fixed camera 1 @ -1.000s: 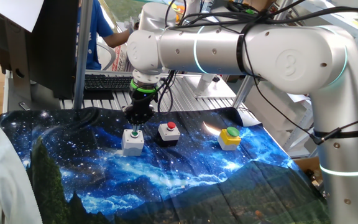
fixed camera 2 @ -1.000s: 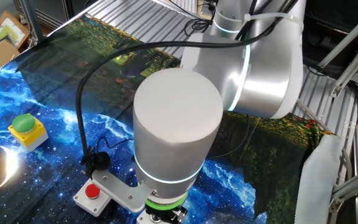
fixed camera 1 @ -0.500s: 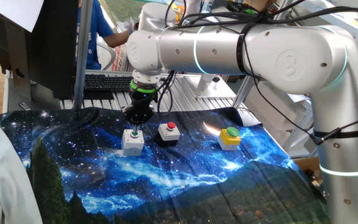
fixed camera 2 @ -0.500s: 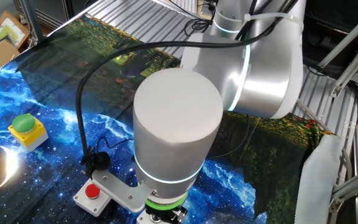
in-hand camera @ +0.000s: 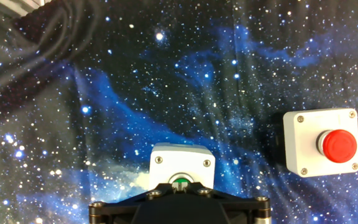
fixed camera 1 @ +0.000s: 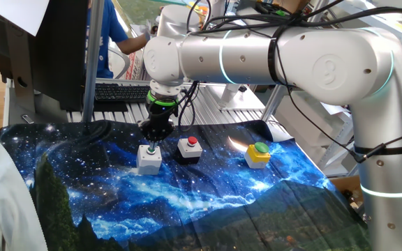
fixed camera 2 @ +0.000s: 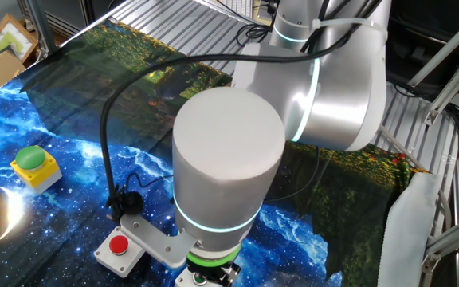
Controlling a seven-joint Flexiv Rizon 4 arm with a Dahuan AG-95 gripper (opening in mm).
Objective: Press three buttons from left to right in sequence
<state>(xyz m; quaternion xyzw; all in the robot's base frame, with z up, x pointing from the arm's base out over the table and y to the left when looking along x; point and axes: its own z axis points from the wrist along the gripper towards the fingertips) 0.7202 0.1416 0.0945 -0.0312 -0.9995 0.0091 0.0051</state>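
Three buttons stand in a row on the starry cloth. At the left is a grey-white box with a green cap. In the middle is a black-and-white box with a red cap. At the right is a yellow box with a green cap. My gripper is shut, and its joined tips sit right at the left box's green cap, covering most of it. In the other fixed view the arm hides the left box.
A black keyboard lies on the metal rack behind the cloth, and a person in blue stands beyond it. A dark monitor is at the back left. A black cable runs over the cloth left of the boxes.
The wrist has shifted only very slightly. The gripper stays shut over the left box's green cap.
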